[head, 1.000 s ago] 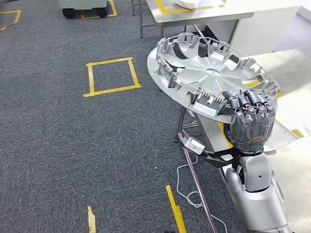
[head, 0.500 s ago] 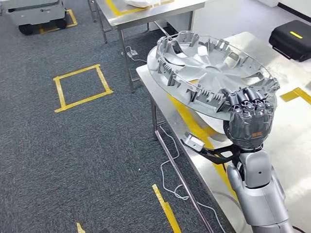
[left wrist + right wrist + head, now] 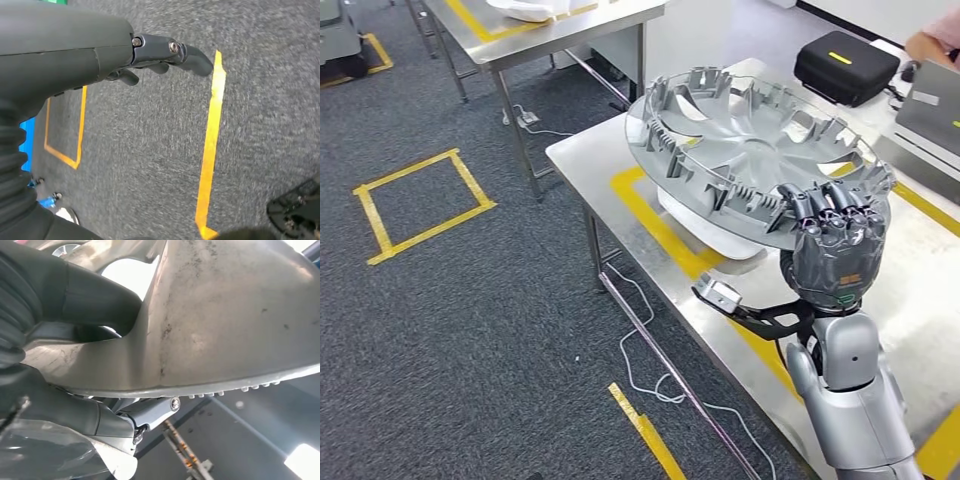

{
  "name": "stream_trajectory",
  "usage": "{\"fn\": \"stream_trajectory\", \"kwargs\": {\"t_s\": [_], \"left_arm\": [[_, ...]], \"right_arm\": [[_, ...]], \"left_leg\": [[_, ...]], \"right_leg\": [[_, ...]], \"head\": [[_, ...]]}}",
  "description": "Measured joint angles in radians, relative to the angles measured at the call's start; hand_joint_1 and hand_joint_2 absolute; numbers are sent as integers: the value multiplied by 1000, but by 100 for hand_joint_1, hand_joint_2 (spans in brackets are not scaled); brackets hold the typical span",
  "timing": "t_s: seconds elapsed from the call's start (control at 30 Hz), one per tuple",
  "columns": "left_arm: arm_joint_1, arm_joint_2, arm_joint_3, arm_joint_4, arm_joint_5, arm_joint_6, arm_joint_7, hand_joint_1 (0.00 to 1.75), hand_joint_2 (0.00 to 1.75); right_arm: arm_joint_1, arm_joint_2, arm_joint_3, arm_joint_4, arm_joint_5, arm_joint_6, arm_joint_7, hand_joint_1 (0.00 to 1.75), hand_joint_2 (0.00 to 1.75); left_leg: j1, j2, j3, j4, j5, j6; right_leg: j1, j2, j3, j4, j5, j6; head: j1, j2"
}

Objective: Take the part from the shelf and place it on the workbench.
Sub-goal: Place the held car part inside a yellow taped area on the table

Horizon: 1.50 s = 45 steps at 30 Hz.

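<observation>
your view has swung so the bench (image 3: 622,165) now sits under the part (image 3: 743,150) your right hand (image 3: 833,245) grips by its rim, and turning further right looks next; left hand (image 3: 113,55) hangs empty, fingers loosely extended.

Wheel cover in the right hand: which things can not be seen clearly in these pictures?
- Head view: the wheel cover hides part of the white part lying on the workbench.
- Right wrist view: the cover's underside hides most of the right hand's fingers.
- Head view: the person's hand is cut off by the edge.
- Left wrist view: the left hand is partly hidden by its own cover.
</observation>
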Motion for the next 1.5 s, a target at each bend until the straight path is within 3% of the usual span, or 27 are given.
{"fn": "stream_trajectory", "kwargs": {"t_s": [0.03, 0.07, 0.13, 0.17, 0.23, 0.27, 0.33, 0.4, 0.47, 0.53, 0.57, 0.6, 0.63, 0.7, 0.77, 0.83, 0.9, 0.97, 1.0, 1.07, 1.1, 1.17, 1.23, 1.27, 1.37, 1.43, 1.5], "left_arm": [[1, 0, -1, 1, 0, -1, 0, 0, 175], [2, 0, -1, 2, 0, -1, 0, 0, 175], [1, -1, -1, 3, 2, -1, 0, 0, 175], [1, -1, -1, 3, 3, -1, -1, 0, 175], [1, 0, -1, 4, 6, -1, -2, 0, 175], [0, 1, -1, 4, 8, -2, -3, 0, 175], [-3, 2, -1, 4, 10, -1, -3, 0, 175], [-6, 2, -1, 4, 11, 0, -5, 0, 175], [-6, 2, -2, 5, 13, 0, -6, 0, 175], [-2, 2, -2, 7, 14, 0, -7, 0, 175], [0, 2, -2, 8, 15, 0, -7, 0, 175], [1, 2, -2, 8, 15, 0, -7, 0, 175], [1, 2, -2, 8, 16, 1, -8, 0, 175], [1, 4, -2, 9, 17, 1, -8, 0, 175], [1, 5, -2, 10, 18, 3, -8, 0, 175], [-1, 3, -2, 11, 18, 3, -9, 0, 175], [-4, 2, -2, 11, 18, 3, -9, 0, 175], [-4, 2, -2, 11, 18, 4, -9, 0, 175], [-3, 1, -2, 11, 18, 4, -9, 0, 175], [0, 0, -2, 11, 19, 4, -9, 0, 175], [1, 0, -2, 11, 19, 4, -9, 0, 175], [1, -1, -2, 11, 20, 4, -9, 0, 175], [0, 1, -2, 11, 20, 4, -9, 0, 175], [-1, 2, -2, 12, 20, 4, -9, 0, 175], [-4, 3, -2, 12, 20, 5, -9, 0, 175], [-5, 4, -2, 12, 20, 5, -9, 0, 175], [-3, 5, -2, 12, 21, 6, -9, 0, 175]], "right_arm": [[0, 0, 2, 2, 0, 0, 1, 175, 175], [1, 0, 3, 4, 0, 0, 3, 175, 175], [1, 0, 4, 7, 0, 0, 6, 175, 175], [1, 0, 5, 7, 0, 0, 7, 175, 175], [-1, 0, 6, 8, 0, 0, 9, 175, 175], [-1, -1, 7, 8, 0, 0, 9, 175, 175], [-1, -1, 7, 10, 0, 0, 11, 175, 175], [-1, -2, 7, 12, 0, 0, 12, 175, 175], [-3, -2, 8, 14, -1, 0, 13, 175, 175], [-3, -2, 8, 17, -1, 0, 14, 175, 175], [-2, -2, 8, 19, -1, 0, 14, 175, 175], [-2, -2, 8, 21, -1, 0, 15, 175, 175], [-1, -2, 8, 22, -2, 0, 15, 175, 175], [-2, -2, 9, 23, -3, 0, 15, 175, 175], [-2, -2, 9, 24, -3, 0, 15, 175, 175], [-1, -2, 9, 25, -4, 0, 16, 175, 175], [1, -2, 11, 27, -6, 0, 16, 175, 175], [-1, -2, 13, 29, -9, 0, 15, 175, 175], [-3, -2, 14, 31, -10, 0, 15, 175, 175], [-3, -2, 16, 36, -13, 0, 16, 175, 175], [-3, -3, 17, 38, -13, 0, 15, 175, 175], [-4, -4, 18, 40, -14, 0, 16, 175, 175], [-7, -4, 20, 42, -15, 0, 16, 175, 175], [-9, -4, 21, 42, -15, 0, 16, 175, 175], [-10, -4, 22, 44, -15, 0, 16, 175, 175], [-12, -5, 22, 47, -20, 0, 16, 175, 175], [-15, -5, 23, 54, -36, 0, 14, 175, 175]], "left_leg": [[0, 15, 0, 0, -1, 0], [0, 29, 1, 0, -3, -1], [0, 53, 4, 1, -7, -6], [-2, 64, 7, 1, -10, -10], [-8, 83, 13, 3, -17, -21], [-11, 92, 15, 4, -19, -26], [-10, 109, 22, 4, -25, -36], [-5, 77, 14, 39, -54, -46], [-2, 21, -38, 153, -115, -51], [-2, 0, -103, 280, -157, -50], [-3, -3, -119, 302, -150, -47], [-3, -7, -116, 282, -122, -43], [-4, -15, -97, 226, -80, -36], [-5, -56, -44, 91, -10, -20], [-5, -82, -16, 24, 3, -12], [-5, -66, -9, 12, -1, -10], [-1, -42, -1, -3, 4, -4], [1, -17, 4, -12, 7, 1], [1, -4, 4, -12, 6, 2], [2, 23, 5, -11, 4, 0], [3, 36, 6, -10, 1, -2], [4, 59, 12, -8, -5, -10], [-3, 79, 17, -3, -14, -23], [-7, 88, 19, -2, -18, -28], [-7, 110, 26, 3, -28, -39], [-1, 69, 7, 58, -69, -48], [0, 14, -52, 189, -136, -50]], "right_leg": [[-2, -8, -20, 41, -10, 4], [-5, -13, -23, 47, -3, 7], [-8, -36, 31, -52, 53, 10], [-5, -62, 70, -122, 76, 10], [0, -94, 125, -214, 98, -1], [4, -95, 131, -223, 95, -9], [3, -68, 133, -225, 96, -26], [-1, -44, 136, -228, 98, -38], [-3, -19, 138, -229, 99, -46], [0, 10, 140, -229, 98, -49], [2, 26, 141, -228, 98, -50], [4, 42, 142, -228, 98, -50], [5, 58, 144, -228, 98, -50], [6, 85, 144, -227, 98, -48], [3, 108, 138, -225, 99, -41], [0, 128, 131, -227, 102, -30], [3, 93, 113, -202, 83, -20], [5, 25, 62, -104, 31, -12], [2, 4, 28, -36, 2, -7], [-5, -11, -16, 48, -15, 3], [-9, -16, -13, 37, 4, 7], [-14, -46, 49, -87, 68, 14], [-10, -88, 110, -200, 101, 9], [-7, -97, 123, -222, 102, 2], [-5, -62, 122, -221, 100, -23], [-8, -39, 123, -221, 102, -35], [-7, -20, 123, -222, 102, -43]], "head": [[0, 0], [0, 0], [0, 0], [1, 0], [-1, 0], [-2, 0], [-4, 0], [-9, 0], [-16, 0], [-19, 0], [-19, 0], [-19, 0], [-19, 0], [-18, 0], [-18, 0], [-19, 0], [-15, 0], [-9, 0], [-6, 0], [-6, 0], [-5, 0], [-5, 0], [-5, 0], [-7, 0], [-14, 0], [-18, 0], [-23, 0]]}}
